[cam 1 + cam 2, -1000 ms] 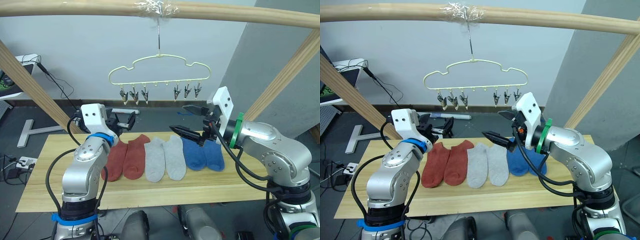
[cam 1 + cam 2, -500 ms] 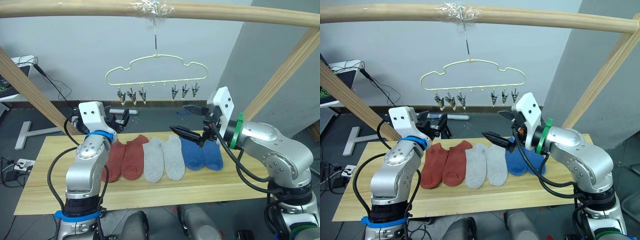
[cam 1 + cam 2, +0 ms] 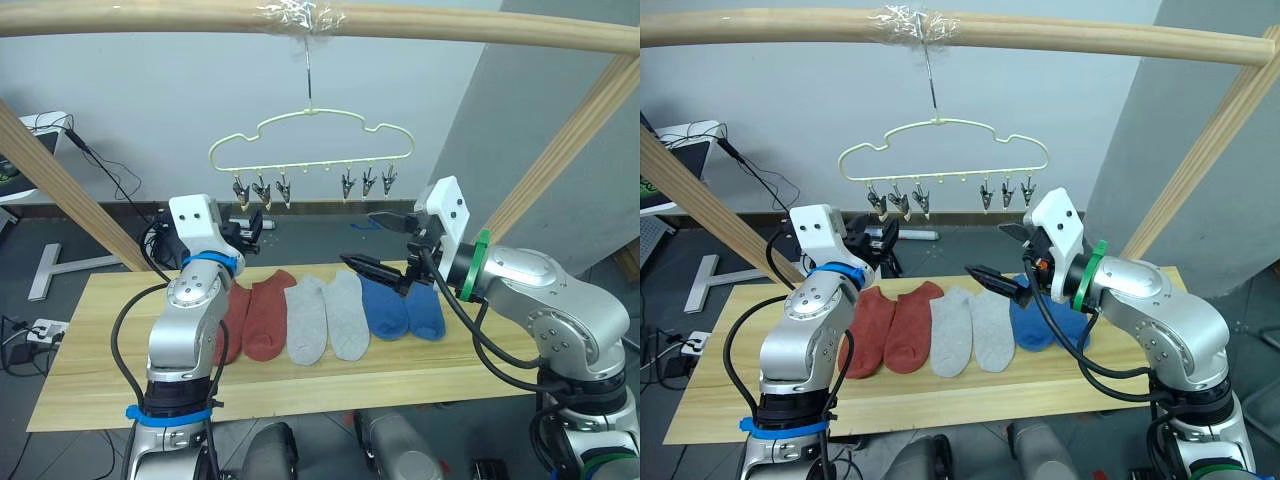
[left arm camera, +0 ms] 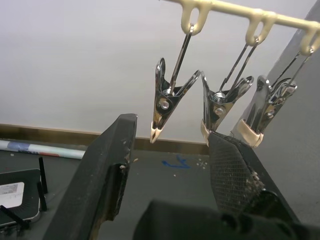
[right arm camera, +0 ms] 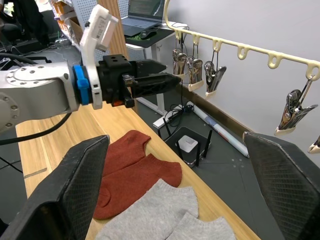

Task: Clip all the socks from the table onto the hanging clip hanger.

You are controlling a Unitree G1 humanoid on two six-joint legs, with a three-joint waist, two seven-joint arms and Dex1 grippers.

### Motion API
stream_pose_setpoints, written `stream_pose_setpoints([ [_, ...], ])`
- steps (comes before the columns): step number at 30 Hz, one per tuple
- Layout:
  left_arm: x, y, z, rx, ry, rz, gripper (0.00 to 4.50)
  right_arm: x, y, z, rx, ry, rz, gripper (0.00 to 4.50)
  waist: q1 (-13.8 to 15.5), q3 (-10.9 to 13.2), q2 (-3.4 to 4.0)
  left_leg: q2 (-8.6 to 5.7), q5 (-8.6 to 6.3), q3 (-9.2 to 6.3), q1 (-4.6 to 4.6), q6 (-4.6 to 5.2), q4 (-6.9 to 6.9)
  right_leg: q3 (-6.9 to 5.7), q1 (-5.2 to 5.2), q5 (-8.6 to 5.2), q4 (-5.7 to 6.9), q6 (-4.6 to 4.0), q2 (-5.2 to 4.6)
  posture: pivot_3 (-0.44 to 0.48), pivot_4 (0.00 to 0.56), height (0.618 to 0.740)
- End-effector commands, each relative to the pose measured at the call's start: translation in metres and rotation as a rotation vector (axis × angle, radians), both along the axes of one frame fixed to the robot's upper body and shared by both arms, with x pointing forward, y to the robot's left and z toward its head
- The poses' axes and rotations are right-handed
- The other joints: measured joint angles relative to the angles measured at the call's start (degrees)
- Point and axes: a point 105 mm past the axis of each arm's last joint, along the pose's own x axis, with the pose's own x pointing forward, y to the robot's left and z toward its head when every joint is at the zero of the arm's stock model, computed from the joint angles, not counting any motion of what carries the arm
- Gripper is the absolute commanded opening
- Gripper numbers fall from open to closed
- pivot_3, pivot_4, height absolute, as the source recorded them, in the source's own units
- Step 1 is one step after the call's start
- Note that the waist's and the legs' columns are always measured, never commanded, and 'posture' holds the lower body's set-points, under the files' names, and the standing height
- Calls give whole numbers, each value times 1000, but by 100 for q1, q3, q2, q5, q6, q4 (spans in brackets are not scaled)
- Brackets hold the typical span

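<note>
Six socks lie side by side on the table (image 3: 90, 360): two rust-red socks (image 3: 255, 315), two grey socks (image 3: 325, 320) and two blue socks (image 3: 405, 308). The pale yellow clip hanger (image 3: 310, 112) hangs by its hook from the pole above them, empty silver clips (image 3: 260, 190) along its bar. My left gripper (image 3: 250, 228) is open and empty, raised just below the hanger's left clips (image 4: 167, 97). Over the gap between the grey and blue socks hovers my right gripper (image 3: 375, 242), open and holding nothing.
A wooden pole (image 3: 450, 25) runs across the top, with slanted poles at the left (image 3: 60, 170) and right (image 3: 570, 150). Cables and a small black box (image 5: 187, 147) lie on the floor behind the table. A desk with a laptop (image 5: 142, 12) stands beyond.
My left arm has drawn more upright and its gripper has edged up toward the hanger's left clips. The view has shifted slightly. The right arm and the socks have stayed put.
</note>
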Motion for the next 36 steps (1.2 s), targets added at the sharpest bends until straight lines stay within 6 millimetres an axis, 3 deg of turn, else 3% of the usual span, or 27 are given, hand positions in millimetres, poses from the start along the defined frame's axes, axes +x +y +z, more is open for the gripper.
stream_pose_setpoints([
  [1, 6, 1, 15, 21, -62, 22, 2572, -7, 0, 10, 8, -47, 11, 4500, -2, 0, 0, 0, 0, -1, 0, 0, 0, -1, 0, 1, 0, 1, 0, -293, 194, 740],
  [16, 28, 4, 39, -8, -128, 49, 2572, -8, -2, 9, 7, -46, -18, 4500, -143, 0, 0, -1, 0, -1, -3, 0, 1, -2, 0, 2, -1, 4, 0, -320, 197, 740],
  [36, 29, 9, 34, -38, -100, 77, 2572, -9, -2, 6, 7, -35, -21, 4500, -294, 0, 0, -1, 0, -2, -3, 0, 1, -2, 0, 2, 0, 6, 0, -318, 202, 740],
])
